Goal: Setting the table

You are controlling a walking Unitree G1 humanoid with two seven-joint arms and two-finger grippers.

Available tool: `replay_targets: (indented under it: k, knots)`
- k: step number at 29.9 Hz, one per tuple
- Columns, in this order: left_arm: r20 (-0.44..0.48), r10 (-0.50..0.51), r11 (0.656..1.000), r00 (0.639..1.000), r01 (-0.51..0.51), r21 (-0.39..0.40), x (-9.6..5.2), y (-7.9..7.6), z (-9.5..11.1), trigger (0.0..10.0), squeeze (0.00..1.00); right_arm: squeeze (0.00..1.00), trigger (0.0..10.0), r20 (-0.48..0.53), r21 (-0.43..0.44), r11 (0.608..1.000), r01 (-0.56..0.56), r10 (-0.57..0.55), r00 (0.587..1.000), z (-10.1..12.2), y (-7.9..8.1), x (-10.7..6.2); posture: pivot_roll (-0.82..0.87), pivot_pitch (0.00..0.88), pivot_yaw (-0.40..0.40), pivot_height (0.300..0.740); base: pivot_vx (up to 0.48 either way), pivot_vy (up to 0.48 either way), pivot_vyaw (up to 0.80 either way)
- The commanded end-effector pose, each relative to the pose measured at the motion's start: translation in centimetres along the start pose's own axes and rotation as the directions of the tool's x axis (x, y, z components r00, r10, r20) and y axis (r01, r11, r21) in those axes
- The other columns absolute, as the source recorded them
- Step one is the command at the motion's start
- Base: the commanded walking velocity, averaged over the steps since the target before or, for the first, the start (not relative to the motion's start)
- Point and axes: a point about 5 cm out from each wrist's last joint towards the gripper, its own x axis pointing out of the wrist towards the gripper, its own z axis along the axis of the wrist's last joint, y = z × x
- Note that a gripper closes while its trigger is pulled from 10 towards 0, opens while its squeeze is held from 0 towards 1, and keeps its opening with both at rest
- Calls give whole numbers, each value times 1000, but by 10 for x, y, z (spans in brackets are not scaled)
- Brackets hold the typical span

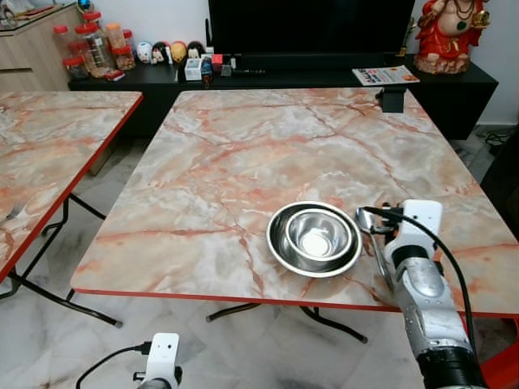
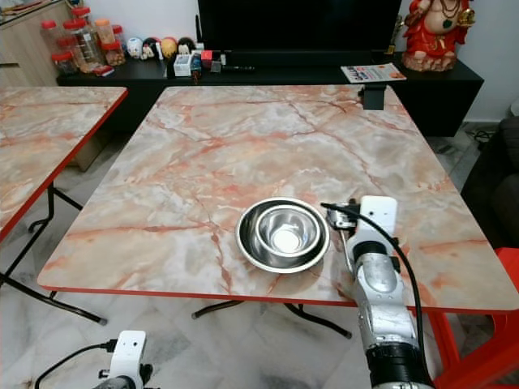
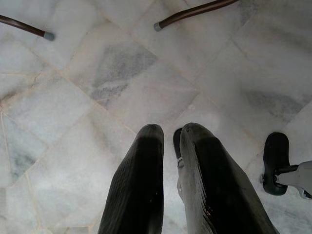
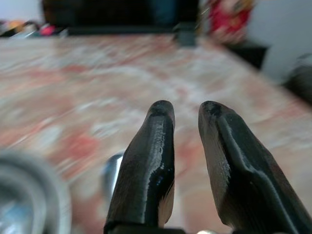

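Steel bowls nested near the front edge of a marble-patterned table, right gripper just beside them.

At far left stands a second marble-topped table (image 1: 49,138); behind it, red-lidded jars (image 1: 97,44) sit on a low black cabinet (image 1: 243,77), their labels too small to read. The left gripper (image 3: 168,141) hangs low over the tiled floor (image 3: 97,73), its jaws nearly together with a slim gap. On the main table (image 1: 268,146), a small steel bowl (image 1: 320,235) rests inside a larger one (image 1: 280,247). A spoon (image 1: 375,243) lies just right of them, under the right gripper (image 4: 185,114), whose jaws stand narrowly apart, holding nothing. Further back lies a leaflet (image 1: 385,75), print unreadable, and a red figurine (image 1: 450,32).
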Motion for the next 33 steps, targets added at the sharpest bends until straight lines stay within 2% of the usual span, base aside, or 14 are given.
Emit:
replay_targets:
  k: [1,2,4,5,10,13,15,18,25,26,27,30,32,33]
  knots:
    - [-11,-2,1000,1000,2,3,0,1,0,10000,0,0,10000,48,-12,996,88,-88,995,6,-13,-2,-118,0,36,740,0,0,0]
    - [-11,-2,1000,1000,2,2,0,0,0,10000,0,0,10000,52,-7,987,158,-157,986,4,-22,-4,-119,0,36,740,0,0,0]
    - [-11,-4,1000,1000,4,4,0,0,-1,10000,0,0,10000,51,-33,974,226,-224,973,1,-33,-7,-118,0,35,740,0,0,0]
    - [-11,-4,1000,1000,4,4,0,0,-1,10000,0,0,10000,51,-33,974,226,-224,973,1,-33,-7,-118,0,35,740,0,0,0]
    - [-14,-4,1000,1000,4,3,0,-1,-3,10000,0,0,10000,32,-87,930,357,-356,934,-13,-54,-21,-121,0,30,740,0,0,0]
    - [-16,-4,1000,1000,4,1,-1,-1,-4,10000,0,0,10000,-12,-117,886,449,-453,892,-26,-64,-36,-119,0,25,740,0,0,0]
    - [-16,-4,1000,1000,4,-2,-1,-2,-5,10000,0,0,10000,-61,-187,824,536,-554,830,-40,-73,-55,-115,0,17,740,0,0,0]
    - [-12,-4,1000,1000,4,-5,-1,-2,-5,10000,0,0,10000,-144,-191,778,599,-626,766,-57,-77,-76,-113,0,15,740,0,0,0]
    - [-14,-4,1000,1000,4,-6,-1,-1,-7,10000,0,0,10000,-233,-272,714,645,-700,675,-82,-86,-109,-123,0,17,740,0,0,0]
    - [-14,-4,1000,1000,4,-5,-1,0,-7,10000,0,0,10000,-293,-286,691,664,-723,626,-92,-90,-120,-127,0,18,740,0,0,0]
    - [-15,-4,1000,1000,4,-5,-1,0,-7,10000,0,0,10000,-325,-293,680,672,-732,599,-97,-91,-125,-127,0,18,740,0,0,0]
    - [-16,-7,1000,1000,7,-4,-1,-1,-7,10000,0,0,10000,-468,-307,666,680,-728,501,-123,-94,-142,-129,0,20,740,0,0,0]
    - [-15,-10,1000,1000,10,-5,-1,-1,-7,10000,0,0,10000,-535,-309,674,671,-707,463,-136,-95,-148,-131,0,19,740,0,0,0]
    - [-14,-11,1000,1000,11,-6,-1,-2,-7,10000,0,0,10000,-588,-294,694,658,-674,448,-146,-93,-151,-128,0,18,740,0,0,0]
